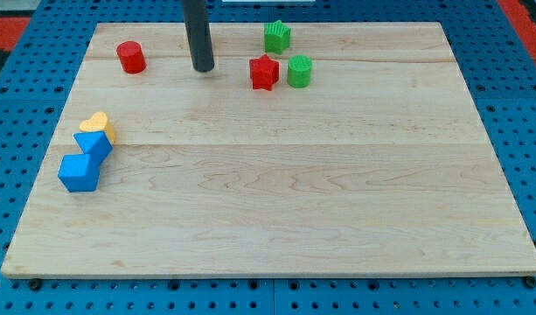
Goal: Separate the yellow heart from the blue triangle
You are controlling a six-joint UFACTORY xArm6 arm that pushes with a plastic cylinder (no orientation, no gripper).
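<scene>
The yellow heart [98,124] lies near the board's left edge, touching the blue triangle [93,145] just below it. A blue cube-like block [79,172] sits against the triangle's lower left. My tip [203,67] stands near the view's top, far up and right of the heart and triangle, between the red cylinder [130,57] and the red star [264,72].
A green star-shaped block [277,37] and a green cylinder [299,71] lie at the top middle, next to the red star. The wooden board [294,192] rests on a blue pegboard [23,79].
</scene>
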